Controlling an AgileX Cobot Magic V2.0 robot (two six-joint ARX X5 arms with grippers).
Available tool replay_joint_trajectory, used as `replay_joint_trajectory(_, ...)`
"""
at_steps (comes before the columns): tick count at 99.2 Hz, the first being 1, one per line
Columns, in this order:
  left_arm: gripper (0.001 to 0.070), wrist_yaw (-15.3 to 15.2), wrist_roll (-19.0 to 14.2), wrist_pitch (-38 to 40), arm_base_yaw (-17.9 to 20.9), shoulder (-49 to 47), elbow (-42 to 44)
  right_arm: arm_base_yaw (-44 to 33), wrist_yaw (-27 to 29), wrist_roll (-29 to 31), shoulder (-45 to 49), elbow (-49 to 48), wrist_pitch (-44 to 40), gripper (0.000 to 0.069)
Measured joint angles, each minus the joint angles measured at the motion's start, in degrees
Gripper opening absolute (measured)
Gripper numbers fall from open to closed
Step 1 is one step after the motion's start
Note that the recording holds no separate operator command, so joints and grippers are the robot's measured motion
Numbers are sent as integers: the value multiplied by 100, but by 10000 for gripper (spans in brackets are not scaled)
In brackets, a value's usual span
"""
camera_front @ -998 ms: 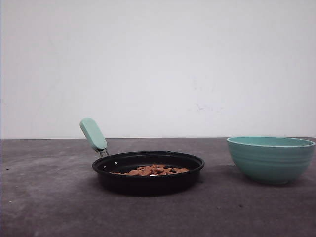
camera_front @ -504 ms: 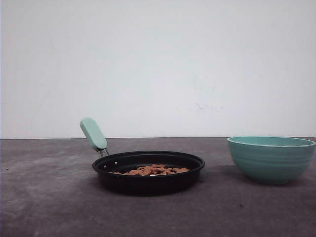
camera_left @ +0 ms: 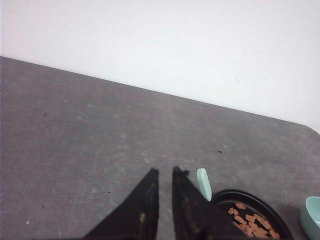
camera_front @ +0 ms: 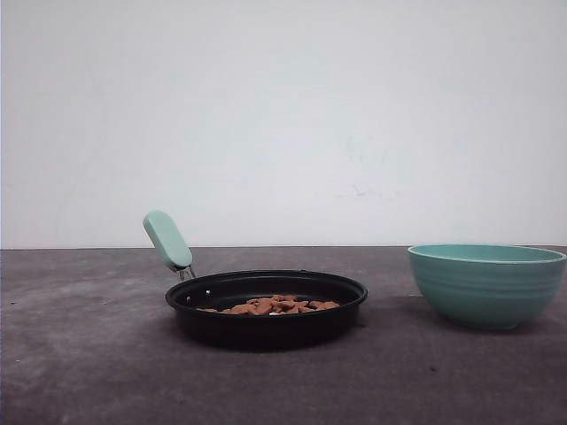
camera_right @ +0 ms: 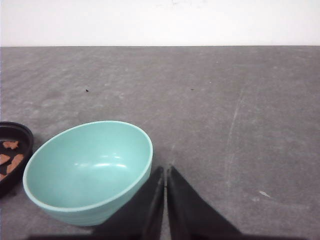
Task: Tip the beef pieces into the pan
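Note:
The black pan (camera_front: 266,329) with its mint-green handle (camera_front: 166,240) sits at the table's middle, and the reddish-brown beef pieces (camera_front: 275,306) lie inside it. In the left wrist view, my left gripper (camera_left: 165,171) hovers over bare table just beside the pan's handle (camera_left: 203,183), its fingers a narrow gap apart and holding nothing; the pan (camera_left: 240,191) and the beef pieces (camera_left: 250,217) show beyond it. My right gripper (camera_right: 165,168) is shut and empty, close beside the teal bowl (camera_right: 90,165). The pan's edge (camera_right: 20,130) with some beef pieces (camera_right: 10,145) shows past that bowl.
The teal ribbed bowl (camera_front: 485,285) stands upright and empty to the right of the pan, also seen as the bowl (camera_left: 312,217) in the left wrist view. A white wall backs the grey table (camera_front: 89,354).

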Motion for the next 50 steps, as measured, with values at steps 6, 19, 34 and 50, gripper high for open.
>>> replay_joint_trajectory(6, 23, 0, 0, 2, 0, 0, 0, 0, 0, 0, 0, 0, 0, 8)
replay_joint_trajectory(19, 23, 0, 0, 0, 0, 0, 0, 0, 0, 0, 0, 0, 2, 9)
replay_joint_trajectory(34, 23, -33, 120, 42, 315, 0, 0, 0, 0, 0, 0, -2, 4, 9)
replay_joint_trajectory(50, 23, -72, 485, 1104, 999, -66, -680, 0, 0, 0, 0, -4, 7, 8)
